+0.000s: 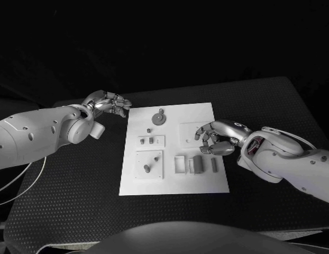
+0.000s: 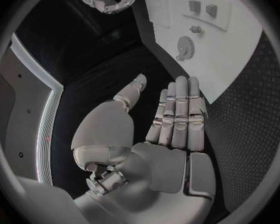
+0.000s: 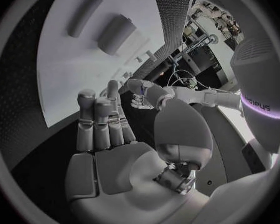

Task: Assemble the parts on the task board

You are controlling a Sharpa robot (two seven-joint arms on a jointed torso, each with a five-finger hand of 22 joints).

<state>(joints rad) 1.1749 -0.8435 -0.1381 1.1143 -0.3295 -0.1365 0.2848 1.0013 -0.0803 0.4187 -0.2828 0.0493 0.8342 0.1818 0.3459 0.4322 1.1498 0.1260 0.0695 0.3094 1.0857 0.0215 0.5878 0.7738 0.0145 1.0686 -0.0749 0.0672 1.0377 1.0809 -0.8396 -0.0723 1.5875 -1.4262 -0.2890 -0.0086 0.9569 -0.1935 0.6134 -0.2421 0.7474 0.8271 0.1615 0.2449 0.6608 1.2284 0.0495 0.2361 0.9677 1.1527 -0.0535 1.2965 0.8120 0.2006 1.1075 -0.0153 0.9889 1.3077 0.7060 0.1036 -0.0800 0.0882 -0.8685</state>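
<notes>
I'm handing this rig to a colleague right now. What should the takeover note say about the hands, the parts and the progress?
Left hand: open, holding nothing, at the far left corner of the white task board.
Right hand: fingers curled loosely, nothing in it, over the board's right side.
Parts: a gear at the far end of the board, a small peg just nearer, grey blocks side by side at the near right.
Done: cannot tell if any part is already seated.
Left: neither hand holds a part; assembly is ahead.
</notes>
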